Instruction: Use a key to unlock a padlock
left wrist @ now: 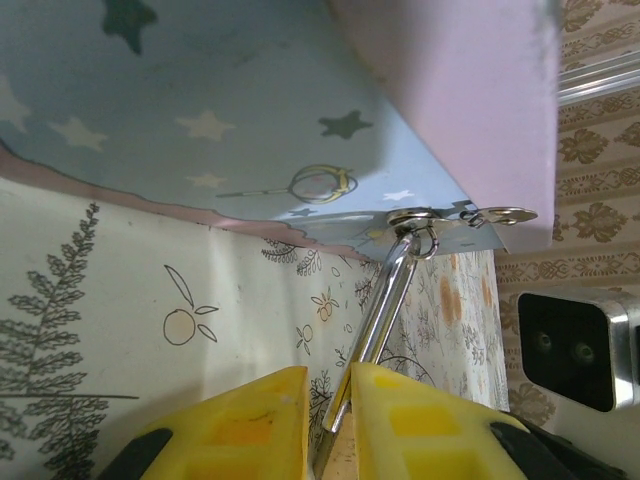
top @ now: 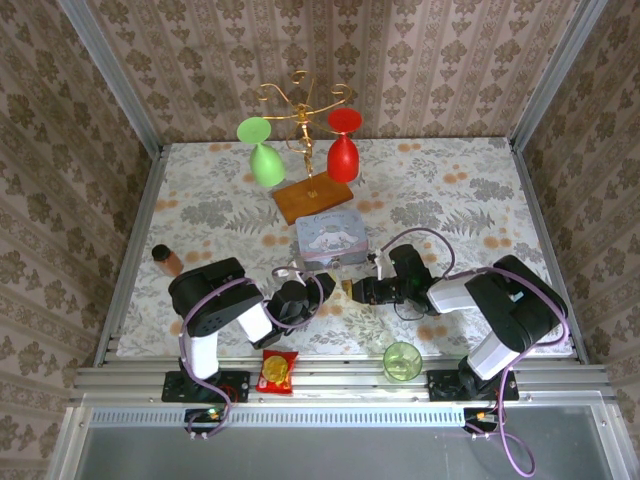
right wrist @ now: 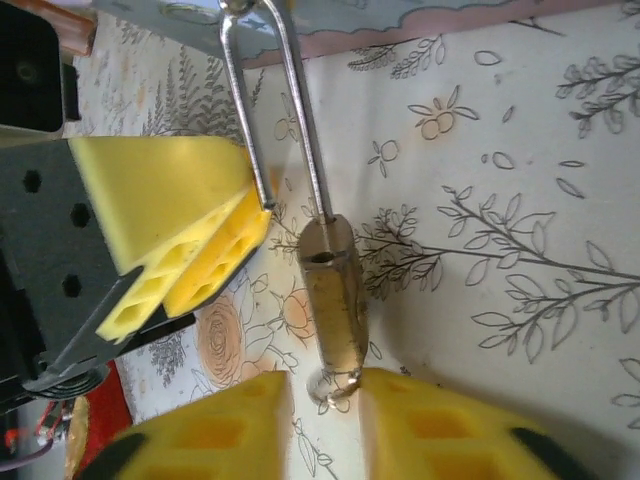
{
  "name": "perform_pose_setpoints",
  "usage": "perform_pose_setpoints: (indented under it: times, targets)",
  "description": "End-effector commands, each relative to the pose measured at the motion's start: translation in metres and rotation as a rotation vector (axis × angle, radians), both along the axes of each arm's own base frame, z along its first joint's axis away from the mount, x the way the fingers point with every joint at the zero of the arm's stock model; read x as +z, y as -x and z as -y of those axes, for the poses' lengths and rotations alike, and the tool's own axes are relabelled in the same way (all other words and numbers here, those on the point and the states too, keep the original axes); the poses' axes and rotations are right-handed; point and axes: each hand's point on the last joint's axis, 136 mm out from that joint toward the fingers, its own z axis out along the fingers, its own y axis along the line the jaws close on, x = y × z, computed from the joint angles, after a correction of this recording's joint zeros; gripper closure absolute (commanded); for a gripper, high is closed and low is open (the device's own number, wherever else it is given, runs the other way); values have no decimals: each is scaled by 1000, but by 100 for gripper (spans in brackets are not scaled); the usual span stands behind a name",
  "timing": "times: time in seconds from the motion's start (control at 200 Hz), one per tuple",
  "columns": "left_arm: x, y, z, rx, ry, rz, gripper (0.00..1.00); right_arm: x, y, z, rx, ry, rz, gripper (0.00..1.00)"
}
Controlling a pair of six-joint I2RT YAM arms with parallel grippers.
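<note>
Currently, left claw (left wrist: 330, 378) is part open at the shackle of the padlock (right wrist: 335, 300) at 6 o'clock of the tin (top: 330, 238); right claw (right wrist: 325, 380) straddles the key (right wrist: 332, 388), grip indeterminate.

Tiny brass-gold padlock (right wrist: 335, 300), thin silvery shackle sprung open.
One leg seated in the body, the other's tip free; bend threaded through pale blue tin's (left wrist: 200, 110) hasp; silvery key (right wrist: 335, 388) in the bottom end.

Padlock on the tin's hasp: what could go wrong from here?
1. The left gripper has yet to pinch the thin shackle; it may slip through the jaws when twisted.
2. The tiny key sits between the jaws of the right gripper; it could drop from the padlock.
3. Pulling could drag the tin.
</note>
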Motion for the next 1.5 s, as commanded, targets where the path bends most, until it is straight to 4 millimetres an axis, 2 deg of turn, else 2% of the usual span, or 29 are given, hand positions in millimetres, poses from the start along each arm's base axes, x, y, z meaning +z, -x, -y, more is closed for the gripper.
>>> perform_pose_setpoints:
  times: [0.0, 0.14, 0.34, 0.425, 0.54, 0.695, 0.865, 0.98, 1.115, 1.325, 1.495]
  targets:
    - [1, -3, 1, -4, -15, 19, 81, -25, -2, 26, -88, 146, -44, 65]
    - [0, -3, 1, -3, -10, 14, 81, -24, -8, 40, -124, 242, -23, 64]
    - [11, -3, 0, -3, -40, 57, 82, -1, -21, 41, -158, 268, 32, 56]
    - [17, -1, -2, -3, -79, 76, 76, 12, -31, 41, -175, 292, 88, 54]
    - [29, 1, -5, -9, -159, 120, 73, 26, -45, 34, -160, 317, 145, 55]
    - [52, 1, -15, -5, -239, 186, 70, 38, -59, 10, -117, 247, 173, 58]
    - [69, 2, -38, 27, -351, 253, 69, 33, -63, -9, -65, 251, 191, 58]
    - [80, 3, -50, 41, -405, 289, 69, 26, -64, -14, -53, 255, 180, 59]
    - [84, 3, -60, 60, -439, 307, 68, 18, -64, -19, -37, 261, 168, 60]
    - [85, 3, -58, 53, -443, 314, 68, 12, -63, -23, -30, 276, 170, 61]
    - [83, 2, -57, 50, -436, 313, 68, 10, -64, -28, -17, 307, 185, 65]
